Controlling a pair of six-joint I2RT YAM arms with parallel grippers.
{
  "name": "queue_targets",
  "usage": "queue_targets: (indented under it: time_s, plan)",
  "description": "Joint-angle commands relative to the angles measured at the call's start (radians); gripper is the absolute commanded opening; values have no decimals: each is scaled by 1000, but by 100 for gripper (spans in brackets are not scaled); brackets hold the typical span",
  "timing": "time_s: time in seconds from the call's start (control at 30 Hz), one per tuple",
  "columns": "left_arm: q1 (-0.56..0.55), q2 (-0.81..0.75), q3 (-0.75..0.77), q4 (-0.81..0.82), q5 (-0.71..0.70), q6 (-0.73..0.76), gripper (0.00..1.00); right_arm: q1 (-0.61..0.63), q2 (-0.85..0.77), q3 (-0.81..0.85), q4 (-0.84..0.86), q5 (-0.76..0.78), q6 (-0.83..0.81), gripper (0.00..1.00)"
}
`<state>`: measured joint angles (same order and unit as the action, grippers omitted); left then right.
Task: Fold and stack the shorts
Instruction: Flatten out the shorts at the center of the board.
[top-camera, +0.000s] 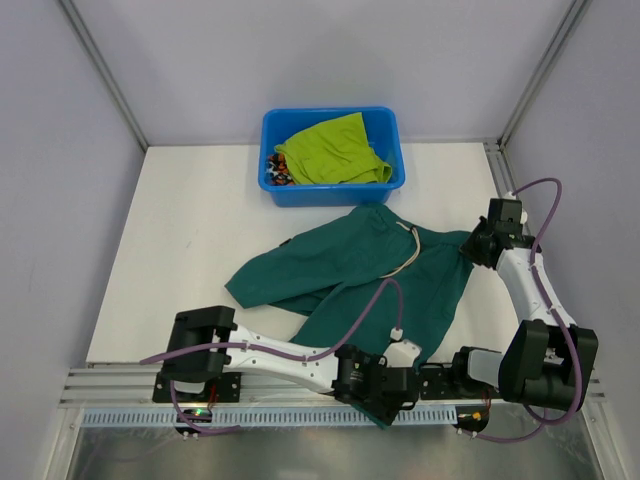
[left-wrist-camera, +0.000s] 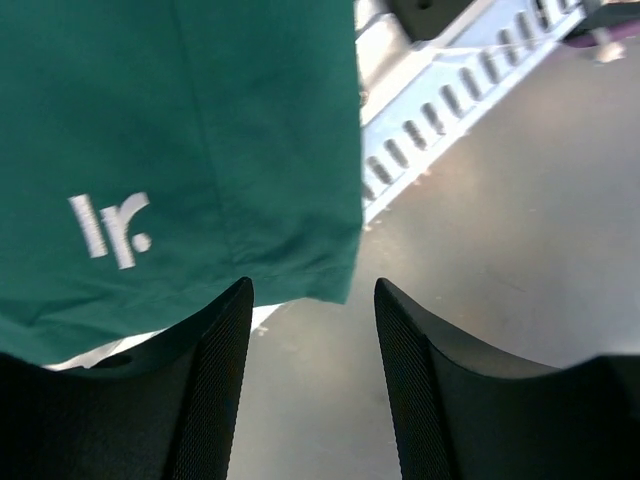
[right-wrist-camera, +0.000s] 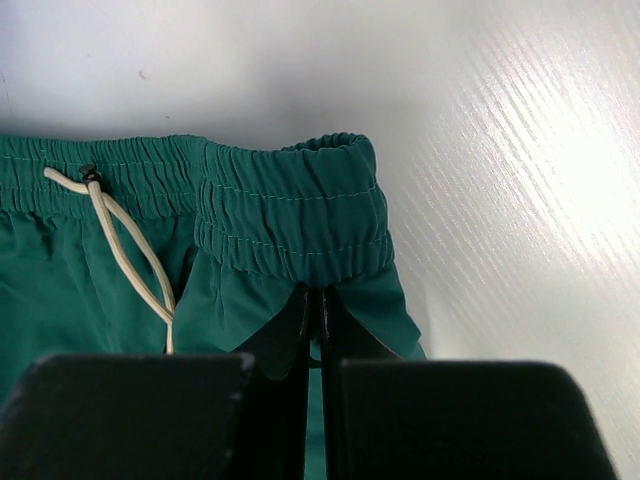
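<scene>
The dark teal-green shorts (top-camera: 350, 270) lie spread on the white table, one leg reaching down to the front rail. My right gripper (top-camera: 474, 244) is shut on their cloth just under the elastic waistband (right-wrist-camera: 290, 200), near the cream drawstring (right-wrist-camera: 125, 255); in the wrist view the gripper (right-wrist-camera: 318, 303) pinches the fabric. My left gripper (top-camera: 398, 392) hovers at the front edge, open, with nothing between its fingers (left-wrist-camera: 215, 380). The teal hem with a white logo (left-wrist-camera: 110, 228) hangs just past the fingertips. The lime shorts (top-camera: 332, 148) and a bit of camouflage shorts (top-camera: 274, 168) lie in the tub.
The blue plastic tub (top-camera: 385, 180) stands at the back middle of the table. A slotted metal rail (top-camera: 270, 385) runs along the front edge, also seen as the slotted rail (left-wrist-camera: 450, 95) beside the hem. Grey walls close both sides.
</scene>
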<state>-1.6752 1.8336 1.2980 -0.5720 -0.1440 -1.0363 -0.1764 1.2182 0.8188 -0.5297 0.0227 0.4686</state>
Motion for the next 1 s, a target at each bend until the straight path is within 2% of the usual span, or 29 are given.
queue_targets:
  time_s: [0.0, 0.3, 0.4, 0.5, 0.53, 0.57, 0.6, 0.73, 0.8, 0.87, 0.97]
  plan:
    - [-8, 3, 9, 104, 40, 32, 54, -17, 3, 6, 46, -44, -18, 4]
    - [-8, 87, 17, 130, 93, 21, 53, -51, 18, 5, 60, -78, -25, 4]
    - [-8, 111, 23, 133, 106, 16, 49, -54, 20, 9, 60, -79, -28, 4]
    - [-9, 130, 59, 117, 109, 34, 24, -57, 20, 19, 57, -86, -28, 4]
    - [-8, 144, 72, 92, 103, 36, 6, -57, 20, 22, 57, -90, -27, 4]
    - [-8, 148, 95, 81, 98, 39, 0, -58, 21, 28, 56, -95, -24, 4]
    - [-8, 147, 101, 64, 87, 44, 0, -57, 23, 51, 53, -107, -24, 4]
    - [-8, 23, 138, -99, -58, 44, 0, -55, 43, 190, -7, -161, -22, 4]
    - [-6, -115, 182, -247, -194, 42, 0, -52, 53, 291, -42, -181, -9, 4]
    - [0, -242, 207, -320, -252, 36, 0, -35, 70, 367, -103, -188, -4, 4]
    - [11, -338, 241, -434, -311, 47, 0, -11, 89, 463, -141, -184, 2, 4]
